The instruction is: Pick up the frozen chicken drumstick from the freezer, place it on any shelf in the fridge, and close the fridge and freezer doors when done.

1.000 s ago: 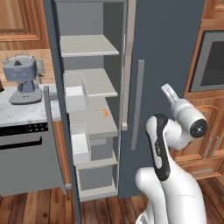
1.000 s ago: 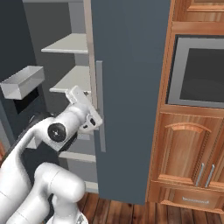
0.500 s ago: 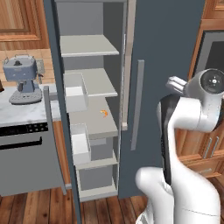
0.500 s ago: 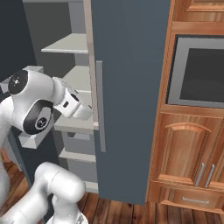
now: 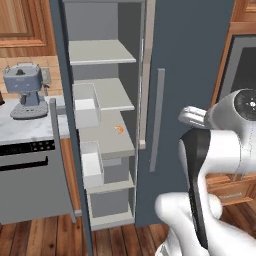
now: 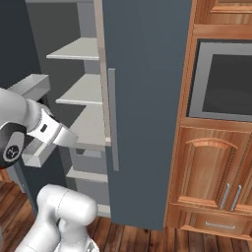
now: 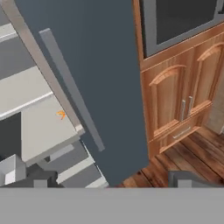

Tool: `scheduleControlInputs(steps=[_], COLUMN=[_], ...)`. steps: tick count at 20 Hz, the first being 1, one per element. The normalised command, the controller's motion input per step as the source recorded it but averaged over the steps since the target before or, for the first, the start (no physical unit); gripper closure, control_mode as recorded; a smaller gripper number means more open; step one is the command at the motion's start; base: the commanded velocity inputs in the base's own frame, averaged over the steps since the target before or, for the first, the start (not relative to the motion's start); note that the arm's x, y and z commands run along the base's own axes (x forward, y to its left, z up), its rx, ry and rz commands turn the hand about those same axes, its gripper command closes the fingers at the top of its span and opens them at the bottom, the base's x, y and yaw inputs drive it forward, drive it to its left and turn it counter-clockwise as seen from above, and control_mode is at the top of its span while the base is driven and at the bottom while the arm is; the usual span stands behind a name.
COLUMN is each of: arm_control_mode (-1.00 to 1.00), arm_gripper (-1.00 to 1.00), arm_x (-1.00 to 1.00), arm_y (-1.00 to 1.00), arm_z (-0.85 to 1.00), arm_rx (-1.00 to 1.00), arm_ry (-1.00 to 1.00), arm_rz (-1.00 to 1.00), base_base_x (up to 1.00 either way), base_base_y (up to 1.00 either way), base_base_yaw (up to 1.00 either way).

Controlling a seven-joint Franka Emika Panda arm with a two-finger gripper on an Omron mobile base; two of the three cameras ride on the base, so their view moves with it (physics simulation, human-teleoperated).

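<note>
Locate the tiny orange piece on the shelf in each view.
Left base view: orange piece at centre-left, on the middle shelf.
Right base view: not seen; the closed door's edge covers that part of the shelf.
Hand view: left of centre.
Shared landmark: the door's long handle.

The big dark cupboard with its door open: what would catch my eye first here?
The tall slate freezer stands open, its pale grey shelves nearly bare apart from a tiny orange curled piece on a middle shelf. Right of it, the fridge door with its long pale handle is shut. The robot's white arm looms in the left base view's lower right.
</note>
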Motion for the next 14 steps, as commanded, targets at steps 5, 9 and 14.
scheduleControlInputs(steps=[5,9,14], arm_control_mode=[-1.0,-1.0,-1.0], arm_gripper=[-1.0,-1.0,-1.0], arm_x=[-0.44,-0.58,-0.4], arm_y=[1.0,1.0,1.0], arm_z=[-0.01,0.05,0.03], arm_rx=[-0.08,-0.14,-0.18], arm_ry=[-0.06,-0.1,-0.09], arm_rz=[0.1,0.0,0.0], base_base_x=[0.0,0.0,0.0], base_base_y=[0.0,0.0,0.0], base_base_yaw=[0.0,0.0,0.0])
